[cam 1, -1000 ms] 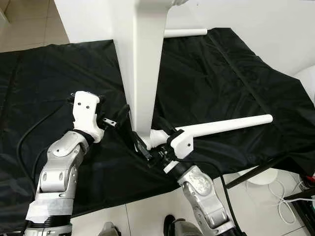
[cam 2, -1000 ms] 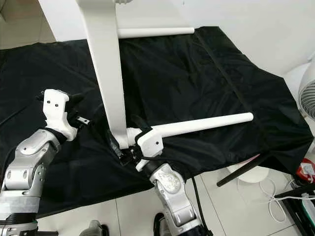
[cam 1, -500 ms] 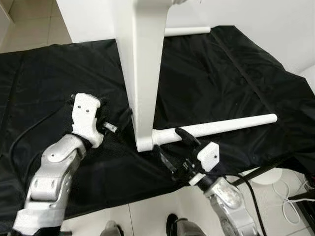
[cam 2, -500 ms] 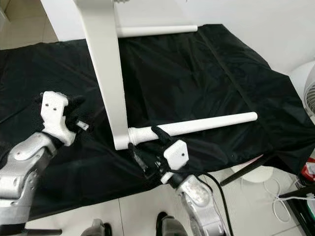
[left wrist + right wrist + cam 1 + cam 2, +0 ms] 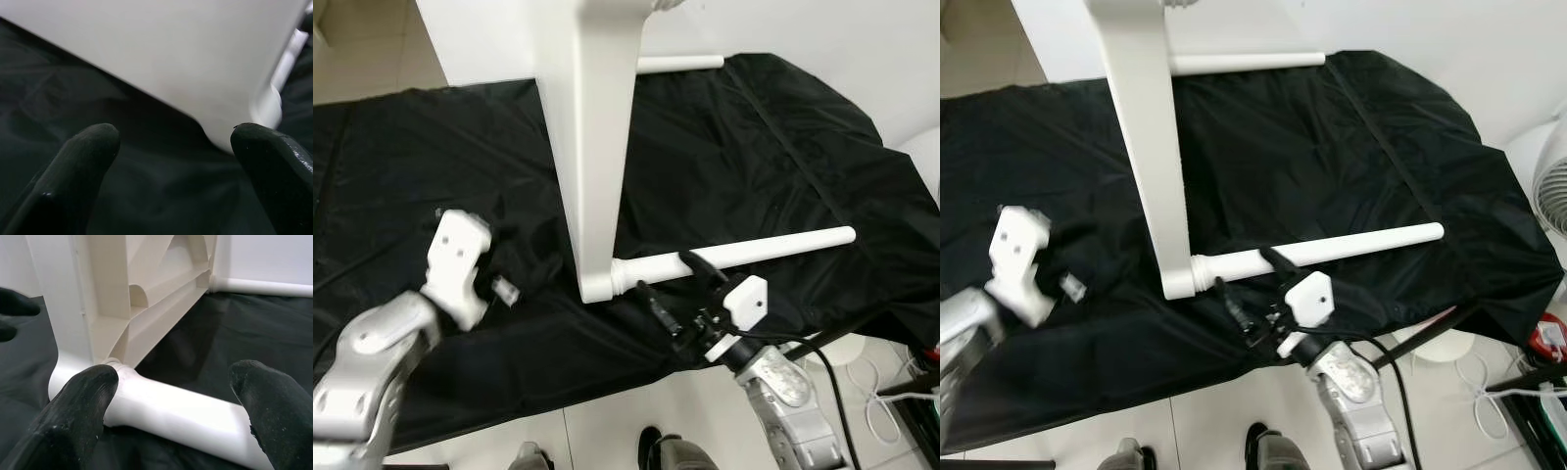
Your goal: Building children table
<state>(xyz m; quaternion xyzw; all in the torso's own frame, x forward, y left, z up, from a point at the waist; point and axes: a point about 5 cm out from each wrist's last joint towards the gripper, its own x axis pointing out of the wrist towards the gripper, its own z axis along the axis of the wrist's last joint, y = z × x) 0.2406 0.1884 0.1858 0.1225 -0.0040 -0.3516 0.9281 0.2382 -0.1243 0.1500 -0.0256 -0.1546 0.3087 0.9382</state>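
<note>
My right claw (image 5: pixel 677 286) is spread wide, its two black fingers (image 5: pixel 78 416) straddling the near white table leg (image 5: pixel 744 253) close to where it joins the tabletop corner; I can't tell whether either finger touches the leg. In the right wrist view the leg runs between the fingers, with the ribbed underside of the white tabletop (image 5: pixel 146 308) rising behind it. The right arm comes up from below the cloth's edge, wrist bent so the claw points toward the joint.

My left claw (image 5: pixel 176 147) is also open, holding nothing, its fingers aimed at the flat white face of the tabletop just beside that same corner, over the dark cloth. The left arm (image 5: pixel 372 343) reaches in from the lower left, its white wrist housing (image 5: pixel 458 257) raised above the cloth and well apart from the tabletop.

The tabletop (image 5: pixel 592 147) stands on edge on the black cloth (image 5: pixel 754 147), which covers the worktop. A second white leg (image 5: pixel 680 63) sticks out at the far end. Pale tiled floor (image 5: pixel 607 431) shows at the cloth's near edge.
</note>
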